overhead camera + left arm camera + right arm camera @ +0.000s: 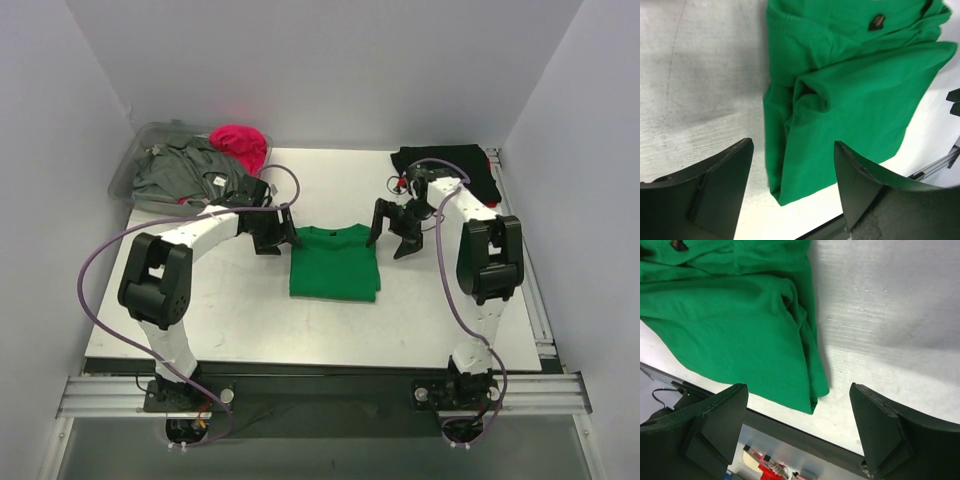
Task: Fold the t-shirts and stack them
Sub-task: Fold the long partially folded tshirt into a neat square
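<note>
Green t-shirt [335, 262]: folded into a compact rectangle, lying flat at the centre of the white surface [200, 320]. The wrist views show layered folds along both side edges.

Left claw [280, 238]: at 10 o'clock of the green t-shirt, just beside its far left corner. Jaws spread wide, nothing between the fingers [725, 175].

Right claw [393, 232]: at 2 o'clock of the same shirt, just beside its far right corner. Jaws likewise wide and holding nothing.

Black t-shirt [450, 165]: folded, at 1 o'clock on the surface, behind the right arm.

Clear plastic bin [125, 180]: at 10 o'clock on the surface. The grey t-shirt [185, 172] lies crumpled inside it. The magenta t-shirt [240, 145] is bunched at its far right edge.
</note>
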You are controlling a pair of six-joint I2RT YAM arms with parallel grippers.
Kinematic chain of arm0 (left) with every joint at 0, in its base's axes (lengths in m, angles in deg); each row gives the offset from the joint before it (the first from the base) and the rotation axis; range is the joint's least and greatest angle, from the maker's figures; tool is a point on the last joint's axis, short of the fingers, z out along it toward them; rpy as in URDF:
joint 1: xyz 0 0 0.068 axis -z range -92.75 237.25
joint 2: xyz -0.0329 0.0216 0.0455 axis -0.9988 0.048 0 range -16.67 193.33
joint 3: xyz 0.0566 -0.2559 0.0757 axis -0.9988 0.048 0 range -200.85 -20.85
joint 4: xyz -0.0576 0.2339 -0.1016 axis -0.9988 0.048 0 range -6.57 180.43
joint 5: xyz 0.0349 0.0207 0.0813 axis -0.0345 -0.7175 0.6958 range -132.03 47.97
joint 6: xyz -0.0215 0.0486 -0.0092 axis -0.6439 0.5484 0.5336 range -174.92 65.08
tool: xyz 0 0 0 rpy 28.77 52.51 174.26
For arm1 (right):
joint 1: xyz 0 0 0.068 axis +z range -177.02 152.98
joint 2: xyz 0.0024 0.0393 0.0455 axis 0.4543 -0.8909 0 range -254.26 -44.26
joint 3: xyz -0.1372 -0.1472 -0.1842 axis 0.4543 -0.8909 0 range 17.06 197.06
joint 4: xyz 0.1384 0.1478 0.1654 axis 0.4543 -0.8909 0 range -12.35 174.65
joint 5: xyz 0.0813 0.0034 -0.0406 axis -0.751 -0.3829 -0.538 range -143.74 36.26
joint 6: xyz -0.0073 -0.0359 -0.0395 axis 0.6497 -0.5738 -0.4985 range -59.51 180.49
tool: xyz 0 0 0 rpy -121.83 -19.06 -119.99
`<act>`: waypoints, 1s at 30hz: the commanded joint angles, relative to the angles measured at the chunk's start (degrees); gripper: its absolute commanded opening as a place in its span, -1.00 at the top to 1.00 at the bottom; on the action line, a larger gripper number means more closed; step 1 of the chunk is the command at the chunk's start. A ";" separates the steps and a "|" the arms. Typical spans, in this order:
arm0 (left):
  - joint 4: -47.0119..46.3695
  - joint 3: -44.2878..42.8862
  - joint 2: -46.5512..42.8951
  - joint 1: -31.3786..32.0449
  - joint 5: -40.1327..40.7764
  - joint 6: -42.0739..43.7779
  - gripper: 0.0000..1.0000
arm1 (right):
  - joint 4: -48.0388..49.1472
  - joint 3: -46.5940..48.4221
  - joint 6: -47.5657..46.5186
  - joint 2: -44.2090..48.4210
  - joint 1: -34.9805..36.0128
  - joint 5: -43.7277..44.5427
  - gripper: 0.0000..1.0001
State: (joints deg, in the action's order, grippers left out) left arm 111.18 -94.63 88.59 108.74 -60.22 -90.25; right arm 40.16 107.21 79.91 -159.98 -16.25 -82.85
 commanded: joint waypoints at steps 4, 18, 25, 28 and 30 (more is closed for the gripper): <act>-4.63 3.20 -2.25 0.56 -0.17 1.93 -0.43 | 7.56 -7.87 -3.07 3.05 -0.92 -8.69 -0.71; -9.46 4.52 2.41 0.74 -1.93 0.79 -0.20 | 15.57 -13.50 -2.90 0.06 -1.18 -13.17 -0.70; -10.43 4.17 5.05 0.74 -3.07 0.88 -0.02 | 18.47 -16.58 -2.46 -0.21 -1.27 -12.21 -0.68; -9.47 3.73 5.75 0.74 -2.81 1.75 0.12 | 20.14 -17.63 -1.58 -0.64 -1.18 -12.29 -0.68; -8.77 3.82 6.10 0.65 -2.55 2.28 0.19 | 21.02 -18.25 -0.97 -0.91 -1.01 -12.29 -0.68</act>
State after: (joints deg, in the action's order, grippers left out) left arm 103.09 -90.00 93.85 109.27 -62.47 -89.61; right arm 59.51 91.56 79.23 -159.54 -17.65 -97.75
